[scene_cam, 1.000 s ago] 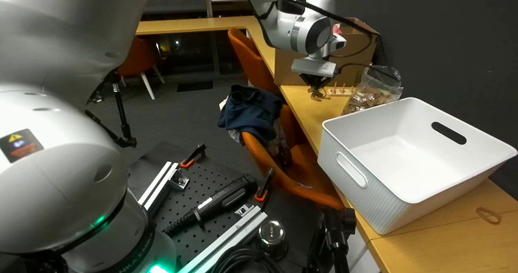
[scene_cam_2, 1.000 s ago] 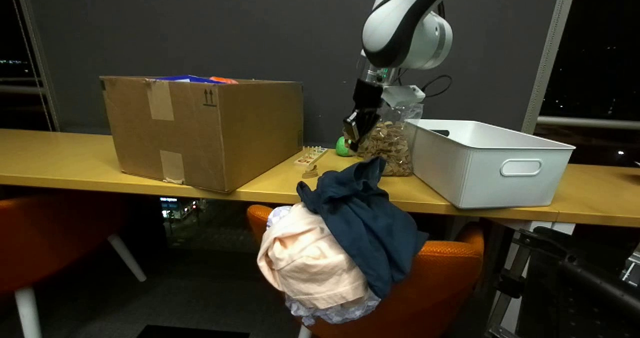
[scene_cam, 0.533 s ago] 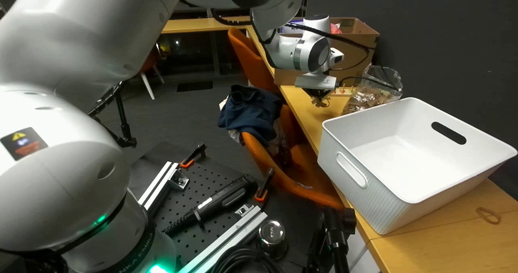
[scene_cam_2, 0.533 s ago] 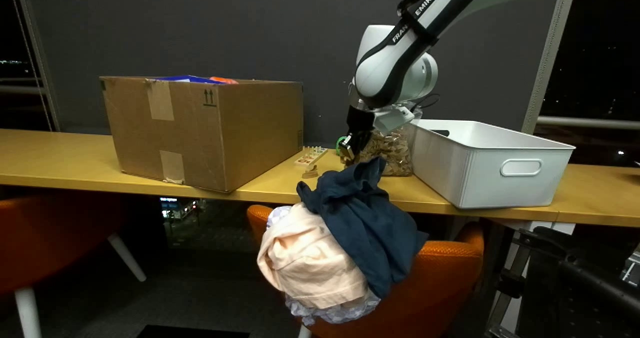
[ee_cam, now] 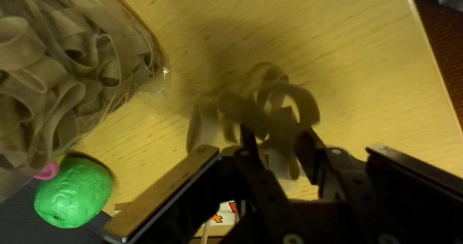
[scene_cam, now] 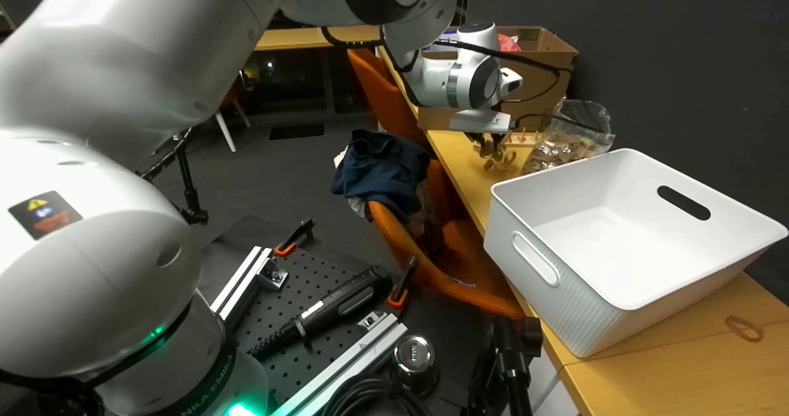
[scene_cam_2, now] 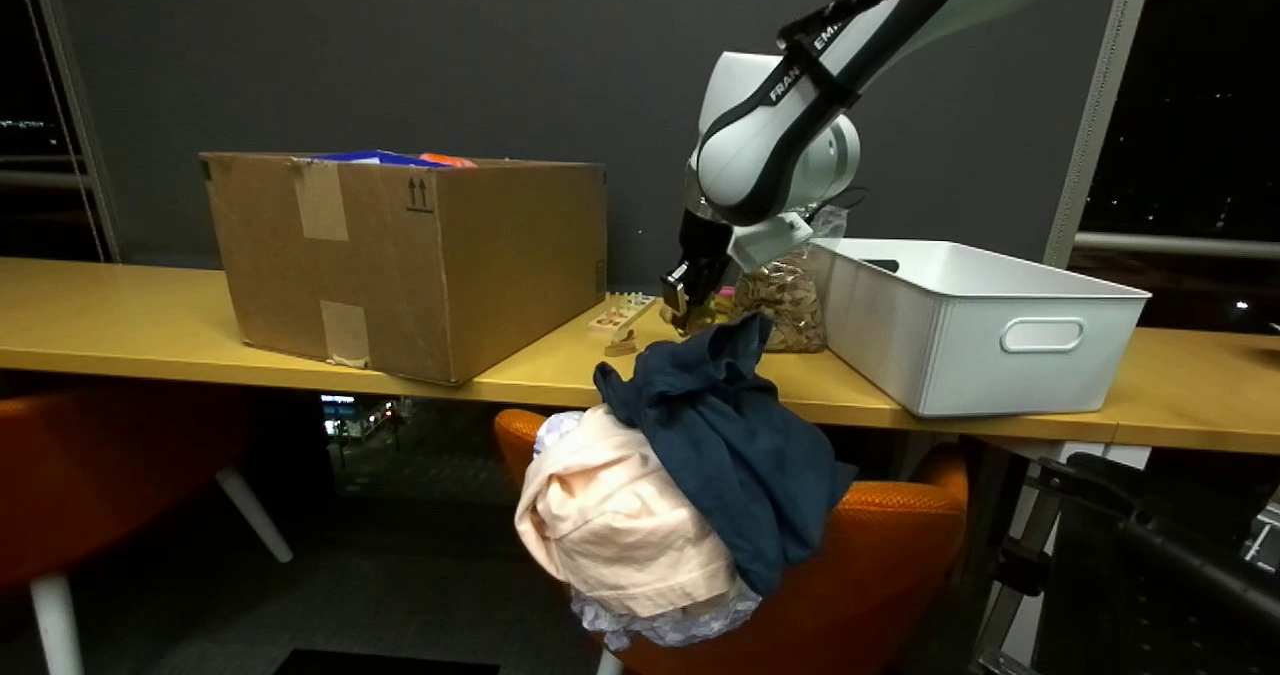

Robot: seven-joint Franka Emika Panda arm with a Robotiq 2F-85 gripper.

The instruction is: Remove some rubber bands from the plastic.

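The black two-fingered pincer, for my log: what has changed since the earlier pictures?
The pincer moved lower over the yellow wooden tabletop, nearer the brown cardboard box. It has opened and is releasing the tan rubber bands at its tip. Unmoved: white plastic bin, navy cloth.

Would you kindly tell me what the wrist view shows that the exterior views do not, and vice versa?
Only the wrist view plainly shows the green ball-like object, and only there does an orange figure on the pegged board stand out.

Only the exterior views show the white bin and the cardboard box; a lone rubber band on the table by the bin shows in an exterior view.

Shared by all: the clear bag of rubber bands, part of the pegged board, and the jaws.
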